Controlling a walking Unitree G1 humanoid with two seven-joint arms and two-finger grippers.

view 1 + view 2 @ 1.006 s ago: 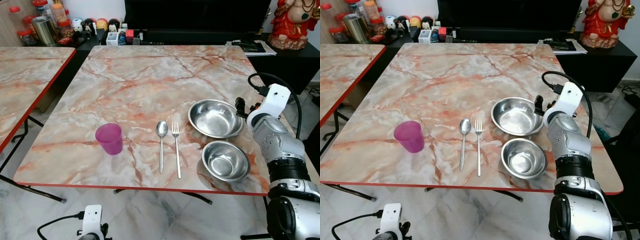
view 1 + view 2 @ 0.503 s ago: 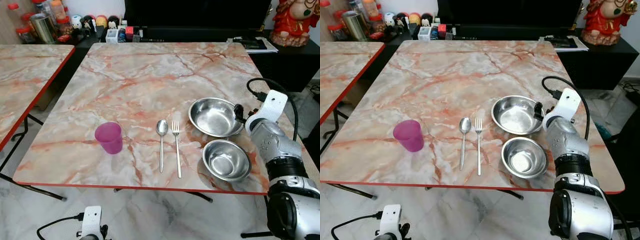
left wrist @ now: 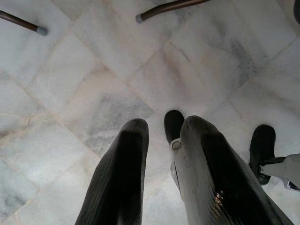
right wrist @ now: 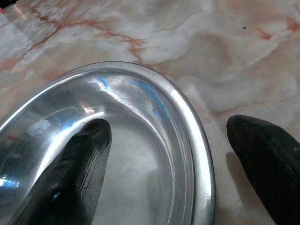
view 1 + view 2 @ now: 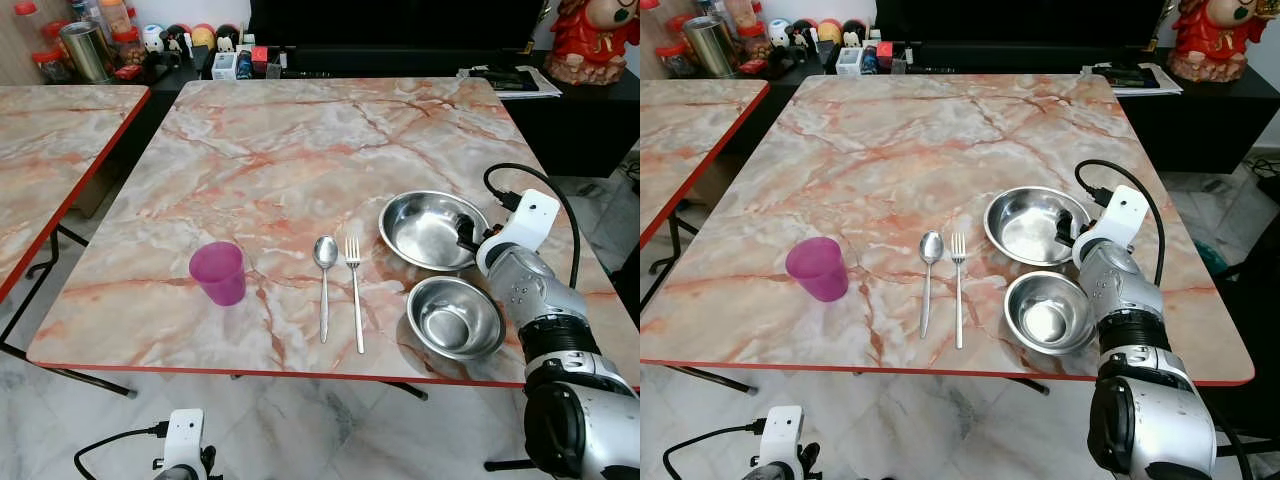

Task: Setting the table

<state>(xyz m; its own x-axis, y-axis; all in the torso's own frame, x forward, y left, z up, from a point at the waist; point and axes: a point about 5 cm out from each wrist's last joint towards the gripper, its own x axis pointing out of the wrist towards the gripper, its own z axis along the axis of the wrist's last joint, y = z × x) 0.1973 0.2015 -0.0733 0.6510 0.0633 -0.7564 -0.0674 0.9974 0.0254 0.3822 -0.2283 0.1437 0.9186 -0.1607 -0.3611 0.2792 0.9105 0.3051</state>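
On the marble table (image 5: 300, 150) lie a pink cup (image 5: 218, 273), a spoon (image 5: 323, 280), a fork (image 5: 353, 292) and two steel bowls. The larger bowl (image 5: 402, 215) sits behind the smaller bowl (image 5: 455, 318). My right gripper (image 5: 466, 236) is open at the larger bowl's right rim. In the right wrist view one finger (image 4: 79, 164) is inside the bowl (image 4: 140, 122) and the other finger (image 4: 267, 154) is outside over the tabletop, neither pressing the rim. My left gripper (image 3: 164, 124) hangs idle below the table edge, its fingers close together over the floor.
A second marble table (image 5: 50, 150) stands to the left across a gap. A dark sideboard behind holds jars (image 5: 85, 45), small items and papers (image 5: 505, 80). A red figurine (image 5: 592, 40) is at the back right. Table legs (image 3: 168, 7) stand on the tiled floor.
My right gripper has moved down and in from beside the larger bowl to straddle its right rim. The head view has shifted a little.
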